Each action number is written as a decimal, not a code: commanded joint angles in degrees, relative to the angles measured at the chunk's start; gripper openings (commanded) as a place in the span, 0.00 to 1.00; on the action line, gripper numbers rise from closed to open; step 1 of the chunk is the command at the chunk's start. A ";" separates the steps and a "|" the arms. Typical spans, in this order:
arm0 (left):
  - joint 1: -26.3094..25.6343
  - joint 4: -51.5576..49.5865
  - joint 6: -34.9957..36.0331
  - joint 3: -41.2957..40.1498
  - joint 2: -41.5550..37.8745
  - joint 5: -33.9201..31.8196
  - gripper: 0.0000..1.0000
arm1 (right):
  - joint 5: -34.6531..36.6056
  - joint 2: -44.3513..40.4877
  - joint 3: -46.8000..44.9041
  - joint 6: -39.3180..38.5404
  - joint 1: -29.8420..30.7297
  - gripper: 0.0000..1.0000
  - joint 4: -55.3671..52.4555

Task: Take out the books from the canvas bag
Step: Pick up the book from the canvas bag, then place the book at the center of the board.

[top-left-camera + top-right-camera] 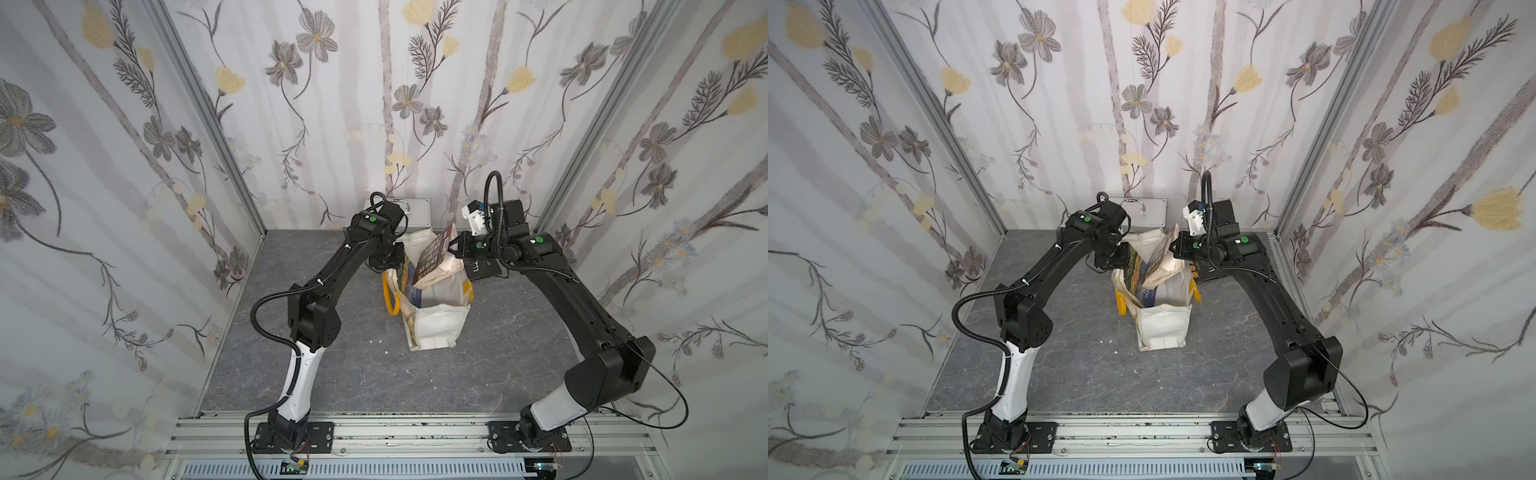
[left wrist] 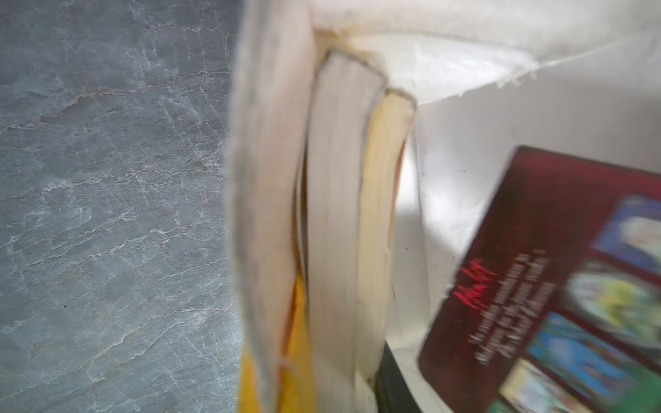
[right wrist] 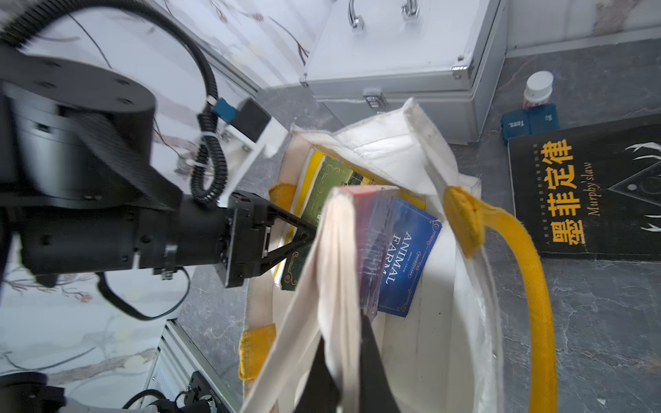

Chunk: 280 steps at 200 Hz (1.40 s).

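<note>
Your right gripper [image 3: 345, 332] pinches the red book [image 1: 436, 249], half out of the canvas bag [image 1: 436, 324]. The left gripper [image 3: 312, 230] is not spread.

red book [image 2: 536, 268]: blurred, cut by edge | left tool [image 3: 308, 232]: tips hidden behind red book | black book [image 3: 604, 214]: cropped

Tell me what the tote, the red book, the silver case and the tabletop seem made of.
Tote: cream woven canvas, matte, creased and frayed at the rim. Red book: paper pages, glossy cover catching glare. Silver case: likely aluminium, pale silver panels with metal corners and a shiny handle. Tabletop: grey, pale-veined marble look; stone or printed laminate, cannot tell.
</note>
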 commanded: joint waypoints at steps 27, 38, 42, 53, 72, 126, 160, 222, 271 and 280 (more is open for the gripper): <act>0.02 -4.29 0.45 0.92 -1.16 -6.85 0.00 | -13.31 -15.51 -13.15 7.30 -8.80 0.00 20.30; 0.13 -4.62 0.56 0.88 -1.03 -7.32 0.00 | -15.77 -19.02 -17.04 9.67 -11.09 0.00 24.03; 0.08 -4.72 0.63 0.92 -1.00 -7.50 0.00 | -16.62 -20.04 -18.39 10.66 -11.95 0.00 25.33; 0.14 -4.86 0.69 0.92 -0.90 -8.20 0.00 | -18.78 -22.78 -21.99 13.47 -14.06 0.00 28.54; 0.24 -4.86 0.67 0.83 -0.79 -8.97 0.00 | -19.58 -27.16 -27.13 16.23 -16.92 0.00 30.71; 0.58 -4.10 0.76 0.67 -0.16 -8.00 0.00 | -15.24 -34.33 -33.16 19.54 -29.51 0.00 26.83; 1.08 -3.88 0.85 0.66 -0.33 -7.30 0.00 | -4.84 -32.82 -28.25 15.03 -31.89 0.00 15.38; 1.56 -4.50 1.91 0.60 -0.46 -6.60 0.00 | 14.00 -21.33 -16.49 3.09 -28.79 0.00 -5.48; 1.74 -4.50 1.95 0.66 -0.61 -5.46 0.00 | 32.56 -5.84 -7.01 -3.10 -15.16 0.00 -21.06; 1.81 -4.59 2.07 0.66 -0.60 -4.66 0.00 | 36.08 -1.13 -5.92 -4.06 -14.04 0.00 -23.76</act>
